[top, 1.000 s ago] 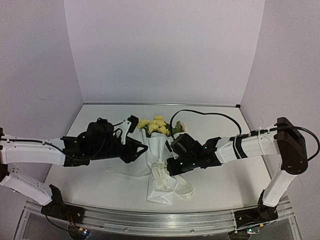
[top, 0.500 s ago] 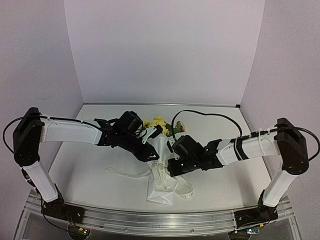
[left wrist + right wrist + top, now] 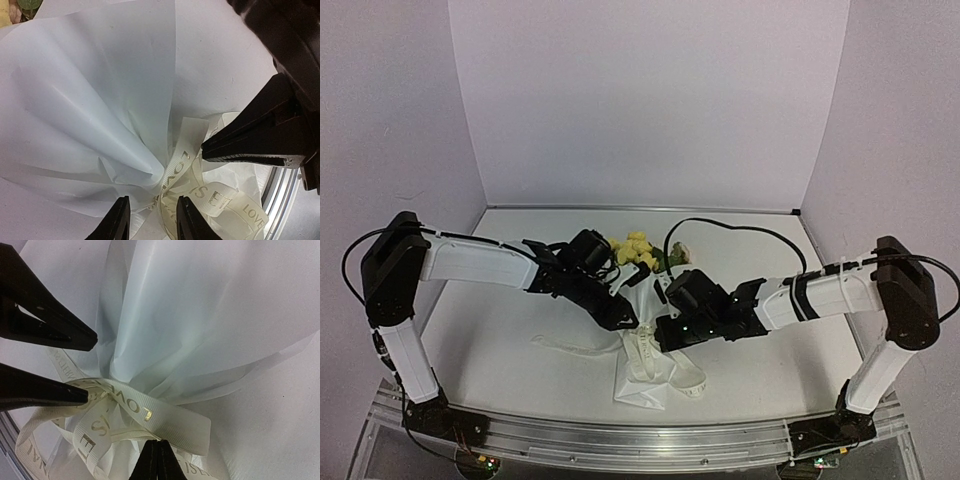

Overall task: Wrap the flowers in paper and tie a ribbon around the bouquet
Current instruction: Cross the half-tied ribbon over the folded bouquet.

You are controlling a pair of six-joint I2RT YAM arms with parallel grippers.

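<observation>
White table (image 3: 500, 350), looping black cable (image 3: 705, 221), metal rail (image 3: 640, 445)

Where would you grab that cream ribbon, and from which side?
I'd probably grip a free loop of the ribbon beside the knot, coming from the side away from the fanned paper. There the flat band arches off the sheet, so fingers can close across its thin faces without catching paper.

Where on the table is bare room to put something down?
Free: white tabletop between the left arm and the front metal rail; also between the right arm and that rail. Crowded: the centre, where left gripper and right gripper flank the cream fabric ribbon on the white paper bouquet.
</observation>
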